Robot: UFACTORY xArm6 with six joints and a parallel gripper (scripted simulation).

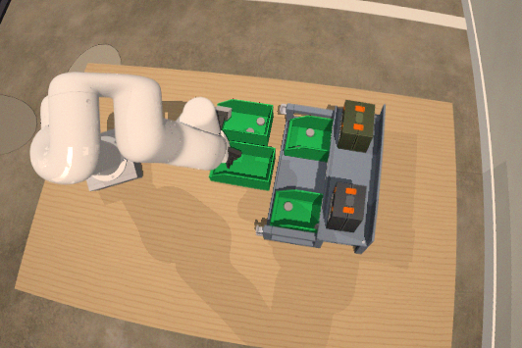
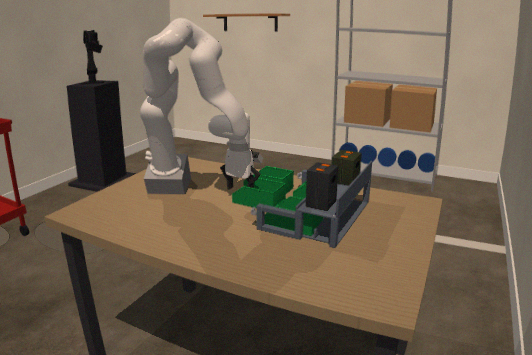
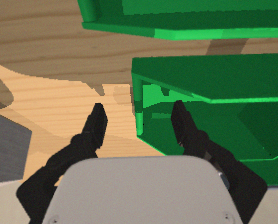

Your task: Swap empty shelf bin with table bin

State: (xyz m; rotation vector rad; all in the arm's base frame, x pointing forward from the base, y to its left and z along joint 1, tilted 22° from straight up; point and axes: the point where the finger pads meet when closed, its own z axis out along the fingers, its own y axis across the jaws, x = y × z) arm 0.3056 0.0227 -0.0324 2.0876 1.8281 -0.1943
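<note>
Now the claw (image 3: 137, 122) is wide open and holds nothing, one finger on each side of the empty bin's (image 1: 245, 167) wall, beside the shelf (image 1: 375, 161), so it can close on it.

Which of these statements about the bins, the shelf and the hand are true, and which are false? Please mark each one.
1. The hand is open and holds nothing. True.
2. Two green bins stand on the table top, beside the shelf. True: the empty bin and the bin with parts.
3. Three green bins sit in the shelf. False: only two do, with an open place between them.
4. The bin nearest the hand has grey parts in it. False: it looks empty; the grey parts lie in the bin beside it.
5. One finger is inside the empty bin and the other is outside its wall. True, as the wrist view shows.
</note>
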